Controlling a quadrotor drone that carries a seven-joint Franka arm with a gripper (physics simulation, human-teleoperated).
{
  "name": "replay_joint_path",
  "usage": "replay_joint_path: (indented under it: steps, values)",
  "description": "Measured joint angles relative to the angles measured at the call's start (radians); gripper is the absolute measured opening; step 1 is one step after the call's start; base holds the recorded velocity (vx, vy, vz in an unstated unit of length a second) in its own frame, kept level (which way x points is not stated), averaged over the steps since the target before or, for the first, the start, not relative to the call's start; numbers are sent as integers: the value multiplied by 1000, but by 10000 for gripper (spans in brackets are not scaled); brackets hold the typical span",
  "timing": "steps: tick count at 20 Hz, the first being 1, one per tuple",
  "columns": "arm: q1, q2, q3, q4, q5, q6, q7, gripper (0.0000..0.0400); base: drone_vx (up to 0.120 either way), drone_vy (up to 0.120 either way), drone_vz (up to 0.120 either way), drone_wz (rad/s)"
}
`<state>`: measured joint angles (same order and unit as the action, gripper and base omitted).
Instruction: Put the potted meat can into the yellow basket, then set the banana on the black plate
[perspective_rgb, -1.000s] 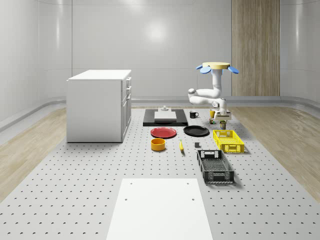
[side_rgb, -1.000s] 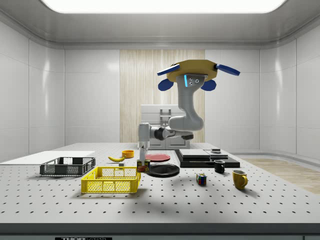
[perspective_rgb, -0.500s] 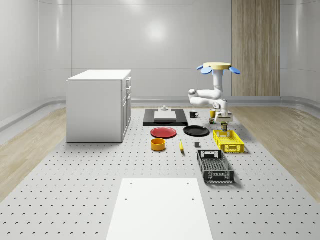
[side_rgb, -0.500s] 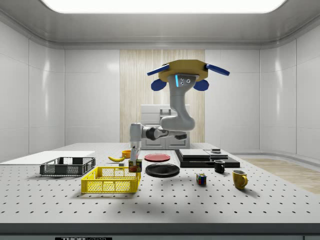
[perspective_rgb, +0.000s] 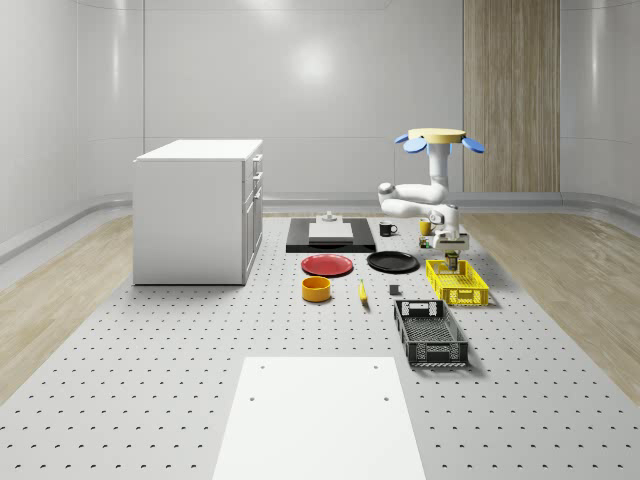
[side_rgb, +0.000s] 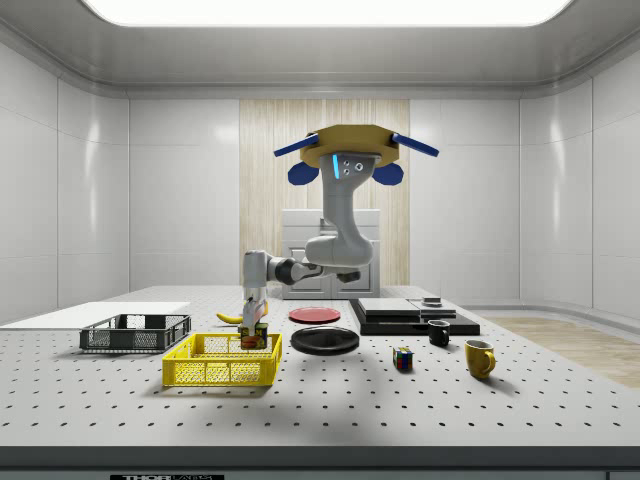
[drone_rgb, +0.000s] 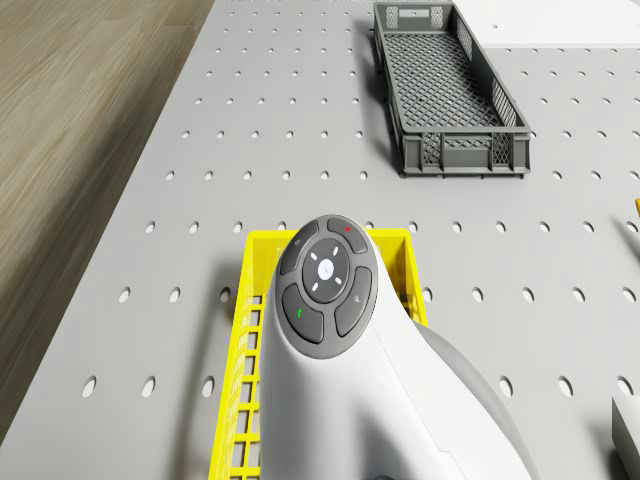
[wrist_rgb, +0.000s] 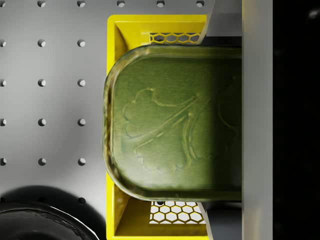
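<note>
While the drone (side_rgb: 355, 152) hovers above the desk (side_rgb: 330, 410), its tool (side_rgb: 254, 322) pinches the potted meat can (side_rgb: 254, 335).
The can hangs over the yellow basket's (side_rgb: 222, 370) end by the black plate (side_rgb: 324, 340); released there, it could clip the rim and tumble out.

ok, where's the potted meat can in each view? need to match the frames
Whole-scene view: potted meat can hangs in the pincer over the yellow basket's far end.
Side view: can at the basket's right end, level with its rim.
Drone view: the arm hides it; basket shows beneath.
Wrist view: can at centre, above the basket.
Shared landmark: the yellow basket. The drone hovers above the table.
</note>
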<state>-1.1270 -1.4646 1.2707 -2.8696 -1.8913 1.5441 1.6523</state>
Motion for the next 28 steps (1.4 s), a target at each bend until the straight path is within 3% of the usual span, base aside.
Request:
replay_joint_path:
  steps: [6, 17, 21, 28]
  values:
    - [-2, -4, -2, 1, -1, 5, 1, 288, 107, 0, -47, 0]
    - [-18, -14, -118, 37, -108, 58, -3, 287, 0, 0, 0, 0]
    - [-19, -13, -128, 41, -116, 63, -4, 358, 0, 0, 20, 0]
    - [-15, -11, -107, 33, -95, 54, -4, 393, 17, -17, 120, 0]
